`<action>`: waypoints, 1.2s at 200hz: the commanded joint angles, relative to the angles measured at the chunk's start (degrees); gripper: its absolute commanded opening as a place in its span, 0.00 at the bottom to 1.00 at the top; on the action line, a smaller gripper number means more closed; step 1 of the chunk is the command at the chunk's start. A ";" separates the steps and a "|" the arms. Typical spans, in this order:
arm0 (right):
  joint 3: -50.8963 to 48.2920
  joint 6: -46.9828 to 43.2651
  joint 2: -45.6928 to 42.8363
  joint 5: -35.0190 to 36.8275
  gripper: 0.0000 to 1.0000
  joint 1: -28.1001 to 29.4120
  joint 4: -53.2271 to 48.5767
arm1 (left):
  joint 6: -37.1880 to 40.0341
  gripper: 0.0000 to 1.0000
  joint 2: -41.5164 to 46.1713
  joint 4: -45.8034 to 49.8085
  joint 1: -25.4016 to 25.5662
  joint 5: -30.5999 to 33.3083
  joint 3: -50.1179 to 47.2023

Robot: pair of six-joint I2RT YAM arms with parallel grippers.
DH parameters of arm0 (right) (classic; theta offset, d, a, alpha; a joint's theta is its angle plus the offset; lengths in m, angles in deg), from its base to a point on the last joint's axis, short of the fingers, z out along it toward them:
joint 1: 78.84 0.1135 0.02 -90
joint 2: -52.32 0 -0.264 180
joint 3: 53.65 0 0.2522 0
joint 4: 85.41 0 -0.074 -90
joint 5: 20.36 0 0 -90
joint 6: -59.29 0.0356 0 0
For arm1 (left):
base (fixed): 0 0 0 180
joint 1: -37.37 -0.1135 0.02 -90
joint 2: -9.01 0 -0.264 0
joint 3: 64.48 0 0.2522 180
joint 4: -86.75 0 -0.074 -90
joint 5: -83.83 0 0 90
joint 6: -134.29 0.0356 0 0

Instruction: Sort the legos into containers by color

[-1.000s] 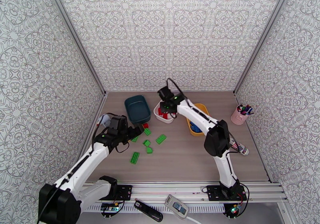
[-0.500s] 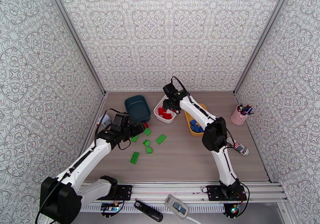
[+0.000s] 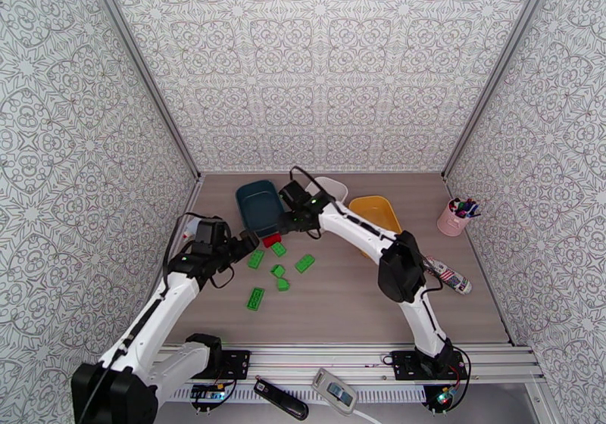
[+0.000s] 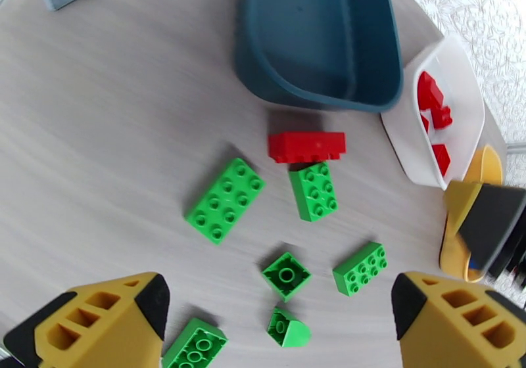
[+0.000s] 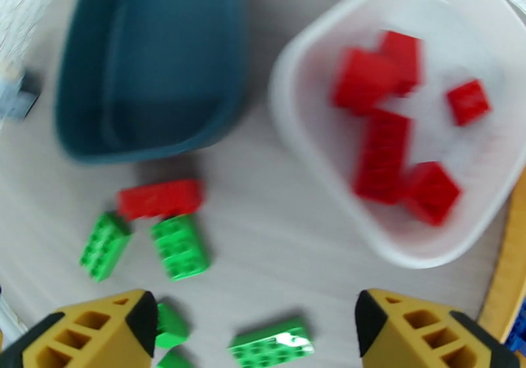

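Going by how the legos lie, the sort is partly done. The teal tub (image 3: 260, 206), toward the far-left part of the table (image 3: 363, 297), holds nothing. Six green bricks (image 4: 225, 200) lie loose on the wood just in front of it, and these look to be the bulk of what is left. One red brick (image 4: 306, 146) sits on the table close to the teal tub's near wall, touching a green one. To the right, the white tub (image 5: 299, 139) already holds several red pieces. Further right, the yellow tub (image 3: 375, 213) is partly covered by the right arm, and it holds blue pieces. The left arm runs forward along the left edge, wrist tipped down. The left gripper (image 4: 277, 300) hangs over the green scatter with its jaws wide apart and nothing between them. The right arm reaches from the near-right across to the far middle, elbow raised. The right gripper (image 5: 256, 311) is poised over the strip between the teal and white tubs, its jaws likewise spread and empty.
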 commanded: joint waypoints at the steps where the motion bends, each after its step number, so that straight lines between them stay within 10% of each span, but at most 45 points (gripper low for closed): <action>1: 4.70 -1.78 4.72 -1.12 0.90 1.66 0.68 | 1.00 0.98 2.56 1.78 -2.67 -3.18 -2.57; 240: 32.04 -4.52 30.30 1.78 0.92 4.14 -5.04 | 0.11 0.99 14.45 7.72 -8.45 -7.91 -10.22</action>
